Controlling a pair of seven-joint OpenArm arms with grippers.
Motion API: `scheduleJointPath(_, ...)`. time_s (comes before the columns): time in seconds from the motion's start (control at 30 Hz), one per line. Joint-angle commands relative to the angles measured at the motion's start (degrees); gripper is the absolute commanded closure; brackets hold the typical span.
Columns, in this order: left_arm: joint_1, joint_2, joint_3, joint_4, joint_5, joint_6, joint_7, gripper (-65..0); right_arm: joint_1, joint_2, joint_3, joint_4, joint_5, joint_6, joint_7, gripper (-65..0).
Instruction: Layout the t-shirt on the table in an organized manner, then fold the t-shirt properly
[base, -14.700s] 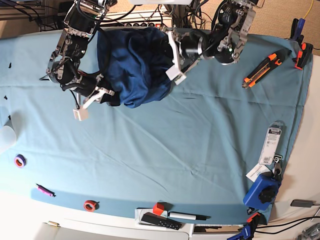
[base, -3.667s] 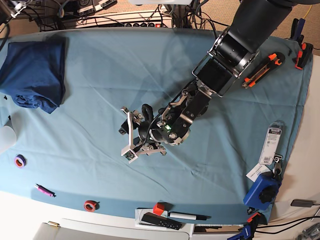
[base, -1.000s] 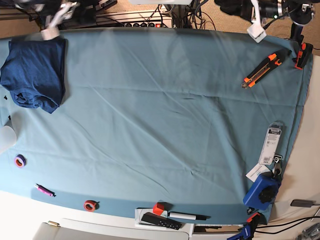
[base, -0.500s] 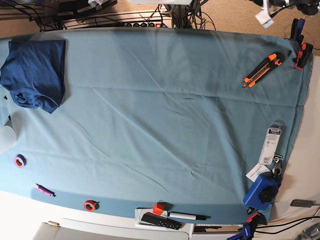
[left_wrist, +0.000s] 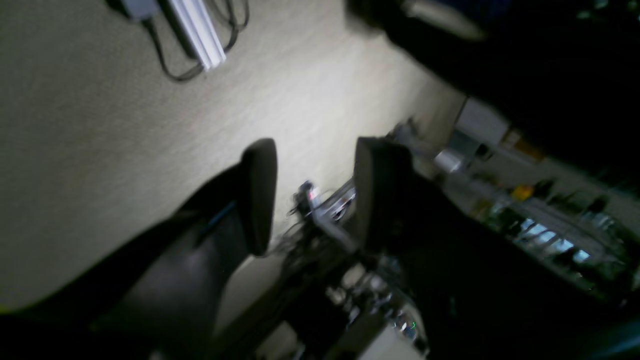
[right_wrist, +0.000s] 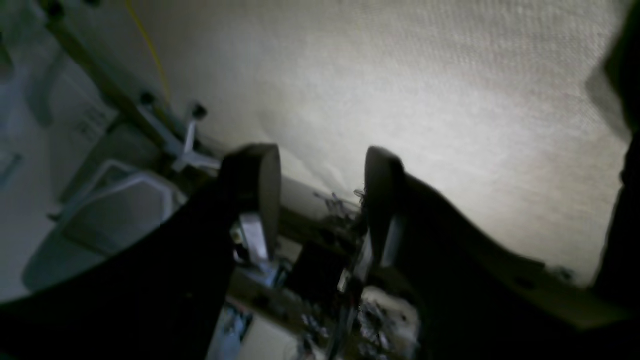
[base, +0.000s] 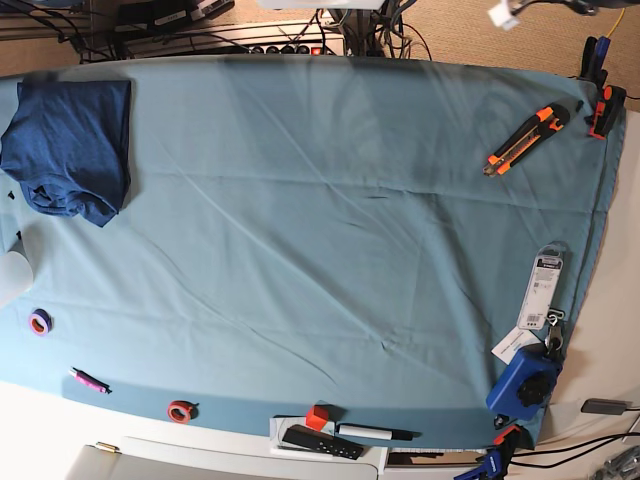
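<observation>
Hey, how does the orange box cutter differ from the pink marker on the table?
The box cutter is orange and black, larger, and lies near the far right corner. The pink marker is far slimmer and smaller, at the near left edge. Both lie flat and slanted on the teal cloth of the table, untouched.
</observation>
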Motion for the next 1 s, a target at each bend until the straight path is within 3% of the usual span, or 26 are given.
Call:
scheduleJointPath(0.0, -0.7, 0.4, 1.5, -0.9, 2.2, -0.5, -1.8, -24.2, 0.4, 0.7, 0.1, -1.5, -1.4, 0.5, 1.2, -26.9)
scheduleJointPath(0.07, -3.5, 2.3, 4.9, -3.8, 9.9, -0.5, -7.8, -24.2, 2.8, 0.7, 0.1, -5.2, -4.8, 0.0, 6.3, -26.9)
scheduleJointPath(0.17, -7.4, 6.0, 9.1, -8.4, 22.0, -0.5, -17.2, -24.2, 6.1, 0.6, 0.1, -10.1, -8.1, -4.8, 14.4, -26.9)
scheduleJointPath(0.37, -15.3, 14.8, 15.1, -18.7, 37.0, 12.5, -27.9, -24.3, 12.8, 0.3, 0.1, -19.1, -8.1, -17.1, 27.7, -26.9)
scheduleJointPath(0.47, -19.3, 18.6, 17.0, -23.5, 39.7, 17.2, -28.7, -24.3, 16.4, -0.3, 0.1, -23.2, -8.1, -21.2, 32.4, -26.9)
scheduleJointPath(0.63, -24.5, 22.6, 17.8, -28.9, 42.1, 23.1, -28.7, -24.3, 22.5, -2.0, 0.1, -28.5, -8.6, -21.4, 33.8, -26.9)
scheduleJointPath(0.73, -26.4, 23.6, 17.8, -30.8, 42.0, 25.7, -29.8, -24.3, 26.2, -3.4, 0.1, -31.8, -10.0, -21.7, 33.9, -26.9)
scheduleJointPath(0.97, -27.7, 23.5, 17.8, -33.1, 45.0, 28.5, -31.9, -24.3, 28.9, -7.1, 0.1, -38.2, -16.0, -26.6, 34.1, -26.9)
